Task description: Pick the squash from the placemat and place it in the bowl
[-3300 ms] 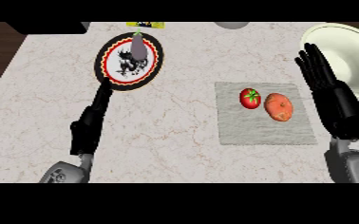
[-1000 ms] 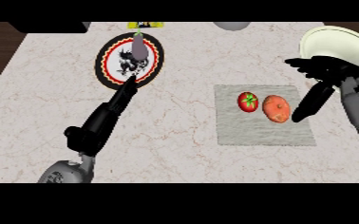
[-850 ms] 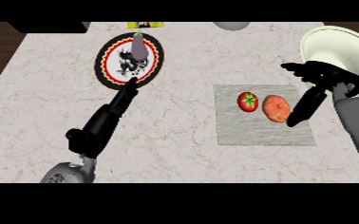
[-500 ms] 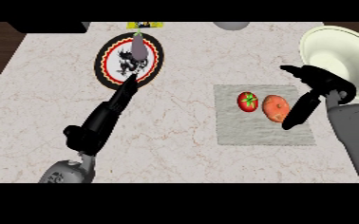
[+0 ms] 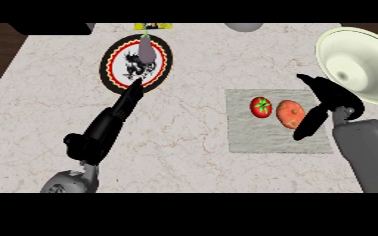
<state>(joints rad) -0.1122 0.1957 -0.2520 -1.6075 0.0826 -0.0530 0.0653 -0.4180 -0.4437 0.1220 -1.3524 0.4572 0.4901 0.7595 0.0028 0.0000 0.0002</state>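
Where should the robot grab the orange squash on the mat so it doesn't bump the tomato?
Probably around its rounded middle, coming from above and from the right. The squash lies on the placemat with the tomato close on its left, while its right side is free, and the right hand is already there, fingers open.

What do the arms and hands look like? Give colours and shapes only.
The left hand is black, long and slim, on a dark segmented wrist running into a grey rounded forearm. The right hand is black too, with slender tapering fingers, joined to a thick smooth grey forearm. No cables show, but the left forearm has dark markings.
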